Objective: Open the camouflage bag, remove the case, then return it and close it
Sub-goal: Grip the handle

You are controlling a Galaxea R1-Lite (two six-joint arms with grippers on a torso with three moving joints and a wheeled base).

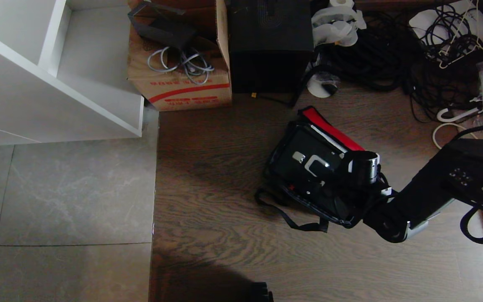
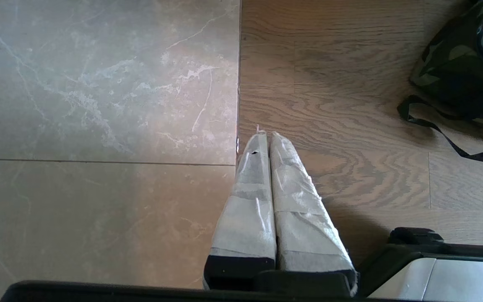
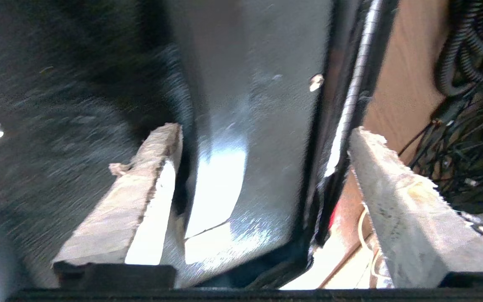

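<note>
Our right claw (image 1: 352,167) hangs just over the camouflage bag (image 1: 308,167), which lies on the wooden floor (image 1: 216,209). The bag is open, with its red lining (image 1: 333,130) showing along the far edge. The flat black case (image 1: 308,161) sits inside it, and we can see one silver bracket (image 1: 298,157) of its handle.

In the right wrist view the two fingers (image 3: 409,209) stand wide apart with one edge of the case (image 3: 258,126) between them. We think they hold nothing right now.

The case looks to be back in, so we think the next job is closing the bag. To do it well, we should lift the claw clear of the opening first, then find the zipper pull, which we cannot see here. We should keep off the loose black strap (image 1: 292,220) on the floor.

Our left claw (image 2: 268,138) is parked over the floor, fingers pressed together and holding nothing.

A cardboard carton (image 1: 174,79) near the shelf holds grey cables (image 1: 183,63).
</note>
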